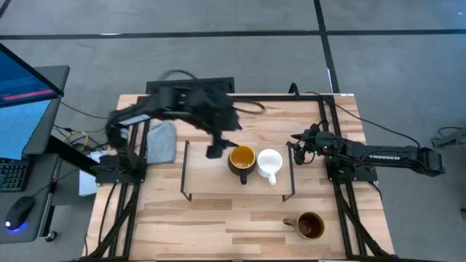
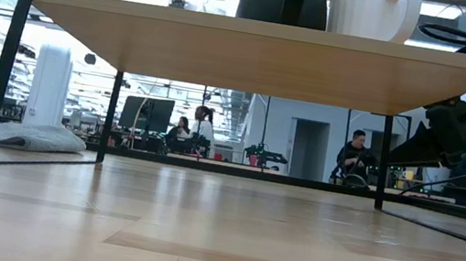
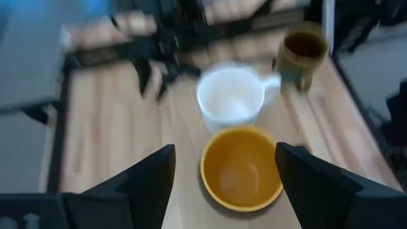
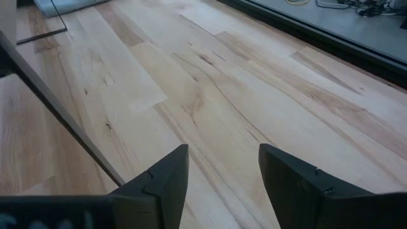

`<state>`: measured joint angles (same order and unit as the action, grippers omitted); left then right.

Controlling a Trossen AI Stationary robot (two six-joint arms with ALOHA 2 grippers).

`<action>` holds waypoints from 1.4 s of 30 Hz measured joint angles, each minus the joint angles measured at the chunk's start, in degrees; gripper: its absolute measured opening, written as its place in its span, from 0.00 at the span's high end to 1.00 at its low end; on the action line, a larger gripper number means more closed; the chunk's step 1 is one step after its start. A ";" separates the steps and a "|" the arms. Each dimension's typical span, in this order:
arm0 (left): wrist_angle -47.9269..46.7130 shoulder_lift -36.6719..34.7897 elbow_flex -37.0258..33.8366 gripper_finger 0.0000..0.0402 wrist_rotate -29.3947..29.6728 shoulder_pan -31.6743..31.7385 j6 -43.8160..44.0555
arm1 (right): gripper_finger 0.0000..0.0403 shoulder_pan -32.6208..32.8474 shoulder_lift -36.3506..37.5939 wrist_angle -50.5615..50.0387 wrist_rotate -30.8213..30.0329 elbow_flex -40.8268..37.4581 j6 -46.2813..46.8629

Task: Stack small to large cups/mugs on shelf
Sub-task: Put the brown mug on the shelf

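The shelf [image 1: 204,175] stands mid-table on black wire legs. On its right part stand the dark mug with yellow-orange inside [image 1: 242,159] and, right of it, the small white mug [image 1: 269,163]. Both rest on their bases and also show in the left wrist view, dark [image 3: 241,168] and white [image 3: 230,95]. The olive-brown mug [image 1: 309,225] stands on the tabletop at the near right. My left gripper [image 1: 215,151] is open above the shelf, just left of the dark mug and touching nothing. My right gripper [image 1: 295,142] is open and empty beside the shelf's right end.
A grey cloth [image 1: 162,142] lies on the table left of the shelf. In the low view the shelf board [image 2: 262,56] spans the picture, with bare tabletop under it. A monitor and keyboard stand off the table's left side. People sit in the room behind.
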<state>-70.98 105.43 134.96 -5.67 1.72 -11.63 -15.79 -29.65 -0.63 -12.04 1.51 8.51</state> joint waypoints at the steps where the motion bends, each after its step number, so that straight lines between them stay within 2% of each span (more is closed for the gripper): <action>1: 1.20 -1.26 0.01 0.34 -0.01 0.00 -0.50 | 0.47 0.00 -0.02 0.03 0.02 -0.01 0.05; 10: 5.03 -11.81 -1.56 0.34 -1.04 -1.05 -7.23 | 0.47 0.04 0.09 0.20 0.23 -0.03 0.51; 15: 6.69 -15.72 -8.63 0.34 -1.60 -1.09 -7.27 | 0.47 0.04 0.09 0.05 0.33 -0.03 1.43; 23: 21.91 -26.36 -31.14 0.34 -5.01 0.45 -7.19 | 0.47 0.04 0.09 -0.49 5.90 -0.03 2.15; 34: 50.64 -50.57 -71.97 0.35 -3.93 1.05 -3.53 | 0.47 0.04 0.09 -0.74 6.22 -0.03 2.12; 42: 68.96 -63.25 -97.08 0.35 -2.42 1.03 -0.13 | 0.47 0.04 0.09 -0.60 6.48 -0.03 2.12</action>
<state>-2.02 42.18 37.88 -8.10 2.75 -11.76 -15.75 -29.56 -1.22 -5.56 1.48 10.63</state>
